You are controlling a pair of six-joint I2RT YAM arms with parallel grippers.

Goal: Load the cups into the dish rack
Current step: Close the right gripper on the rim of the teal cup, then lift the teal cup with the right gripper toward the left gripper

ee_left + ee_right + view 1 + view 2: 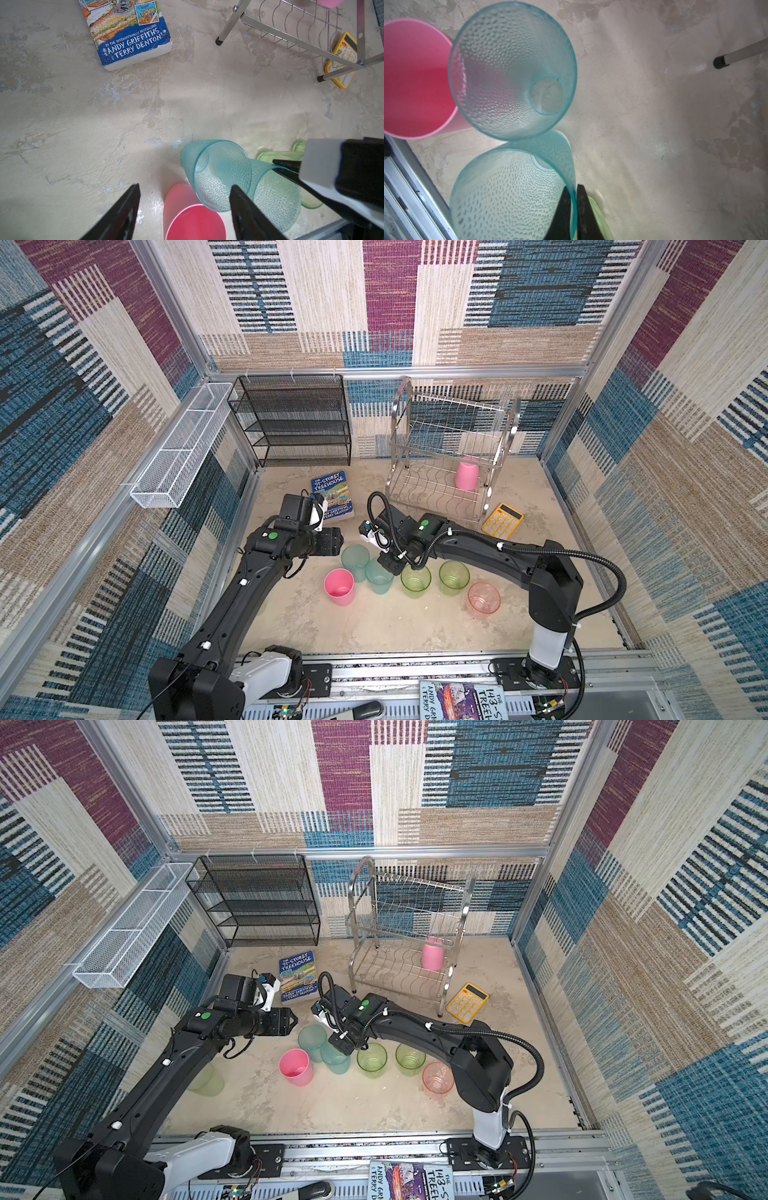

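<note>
Teal cup upright, mouth up, axis vertical; right tool clamped on rim; left tool apart.

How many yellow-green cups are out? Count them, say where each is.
3. Two yellow-green cups stand side by side between the nearer teal cup and the salmon-pink cup; the third sits apart, beside the left arm. None seems hidden.

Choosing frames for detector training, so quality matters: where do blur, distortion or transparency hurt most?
Both top views: walls bend from the wide lens, dish rack sharp. Left wrist view: open left gripper blurred close up. Right wrist view: right gripper, pinching the teal cup, soft; tabletop shows through the cup.
</note>
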